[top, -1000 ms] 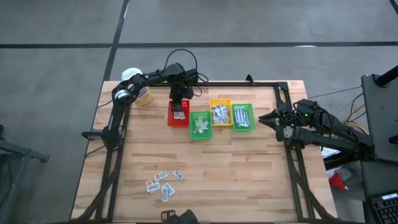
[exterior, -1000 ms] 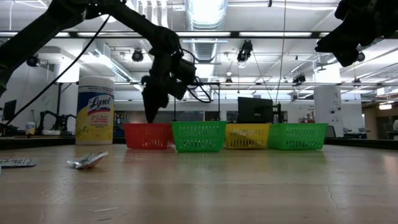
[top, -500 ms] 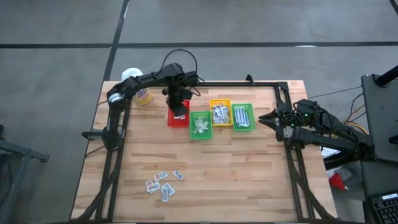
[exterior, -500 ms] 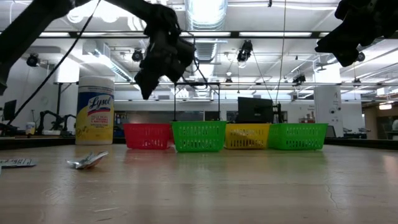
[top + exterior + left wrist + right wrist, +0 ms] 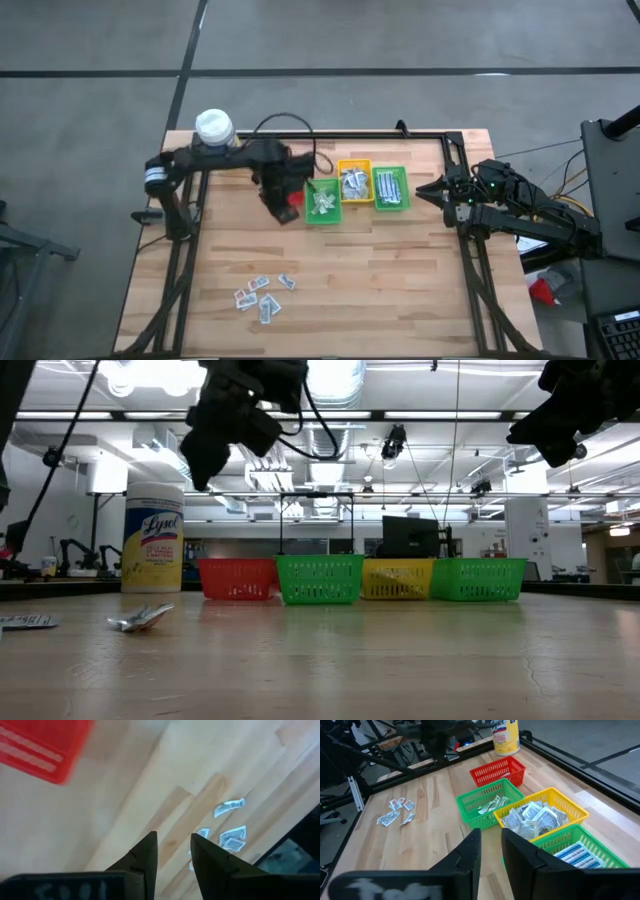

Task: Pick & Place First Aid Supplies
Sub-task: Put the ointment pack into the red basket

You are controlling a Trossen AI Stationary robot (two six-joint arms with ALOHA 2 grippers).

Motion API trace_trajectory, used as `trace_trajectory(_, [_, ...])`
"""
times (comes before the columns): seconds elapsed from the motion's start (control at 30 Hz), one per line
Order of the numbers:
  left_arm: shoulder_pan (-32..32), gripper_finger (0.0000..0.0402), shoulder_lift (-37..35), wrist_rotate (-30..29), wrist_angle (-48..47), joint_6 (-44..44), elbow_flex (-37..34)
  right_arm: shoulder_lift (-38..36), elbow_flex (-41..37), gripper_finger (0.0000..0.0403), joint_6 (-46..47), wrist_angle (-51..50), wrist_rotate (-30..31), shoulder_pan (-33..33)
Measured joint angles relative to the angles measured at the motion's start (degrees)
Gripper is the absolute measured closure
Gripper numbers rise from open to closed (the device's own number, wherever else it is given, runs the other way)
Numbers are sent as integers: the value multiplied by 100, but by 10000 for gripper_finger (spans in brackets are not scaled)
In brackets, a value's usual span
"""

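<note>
A wooden table (image 5: 400, 290) is shown from above with four small bins in a row near the upper centre of the frame: a red bin (image 5: 292, 199), largely covered by the left arm, a green bin (image 5: 321, 201), a yellow bin (image 5: 354, 181) and a second green bin (image 5: 390, 188). Sorted first aid supplies are seen in the three right-hand bins: pale sachets in the first green bin, silvery wrappers (image 5: 532, 817) in the yellow bin, and blue-striped strips (image 5: 575, 854) in the second green bin. A loose cluster of unsorted packets (image 5: 262, 295) is shown lying on the bare wood at the lower left of the high view, well apart from the bins.

The left gripper (image 5: 280, 208) is seen raised above the table, over bare wood in front of the red bin. In the left wrist view its fingers (image 5: 143, 857) are shown set a narrow gap apart, with nothing between them.

The right gripper (image 5: 428, 190) is held at the right edge of the table, just beside the second green bin. Its fingers (image 5: 468, 851) are likewise shown narrowly parted and empty.

A yellow wipes canister (image 5: 215, 129) with a white cap is seen at the upper left corner of the table.
</note>
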Motion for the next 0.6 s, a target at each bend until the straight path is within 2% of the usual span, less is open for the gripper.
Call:
trace_trajectory(0.27, [-1057, 291, -993, -22, 1570, -1889, -1621, 0, 0, 318, 0, -1, 0, 0])
trace_trajectory(0.43, [-1634, 291, -1448, -81, 2204, -3040, -2539, 0, 0, 317, 0, -1, 0, 0])
trace_trajectory(0.6, [-2140, 291, -1692, -290, 2736, -3630, -3258, 0, 0, 326, -1, 0, 0, 0])
